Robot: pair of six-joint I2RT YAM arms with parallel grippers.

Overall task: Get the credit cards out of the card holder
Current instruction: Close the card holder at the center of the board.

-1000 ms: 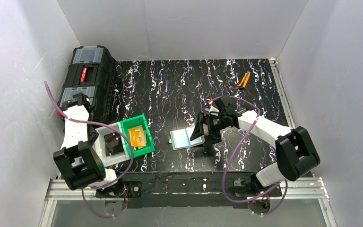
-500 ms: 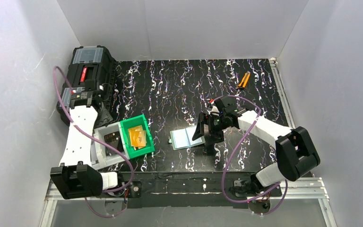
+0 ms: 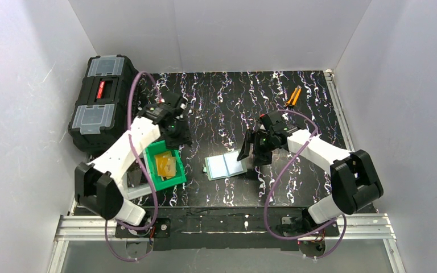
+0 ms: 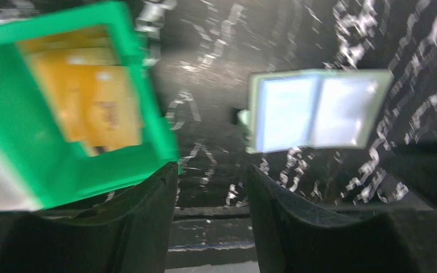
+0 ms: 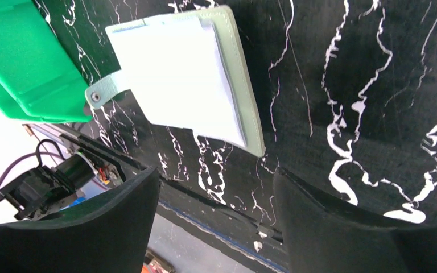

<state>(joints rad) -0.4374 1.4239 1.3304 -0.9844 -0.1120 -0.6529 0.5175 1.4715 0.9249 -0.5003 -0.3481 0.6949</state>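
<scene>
- Plainly, the holder [image 3: 225,166] lies opened flat on the black, white-veined table [image 3: 216,102], toward the near edge, with its pale blue-grey inside facing up and its two panels side by side.
- From the right wrist view its grey-green border frames the glossy panels. A small tab [image 5: 99,94] with a snap sticks out from the side that faces the bin [image 3: 168,183].
- The bin is bright green and sits on the table just left of the holder, with a strip of bare table between them.
- The cards [image 3: 166,166], gold to orange, lie inside the bin, overlapping one another. The left wrist view is blurred, so I cannot tell how many there are.
- The left gripper [image 3: 177,132] hangs above the bin's far right corner. Its fingers [image 4: 131,227] stand apart with nothing between them, and only table shows through the gap.
- The right gripper [image 3: 249,152] hovers just right of the holder's right edge. Its fingers [image 5: 347,227] are spread wide and hold nothing. In its own view the holder lies beyond the fingertips, apart from them.
- A black toolbox [image 3: 102,94] with clear lid pockets stands at the far left of the table, against the wall.
- An orange-handled tool [image 3: 293,96] lies near the far right corner, well apart from the holder and from both grippers.
</scene>
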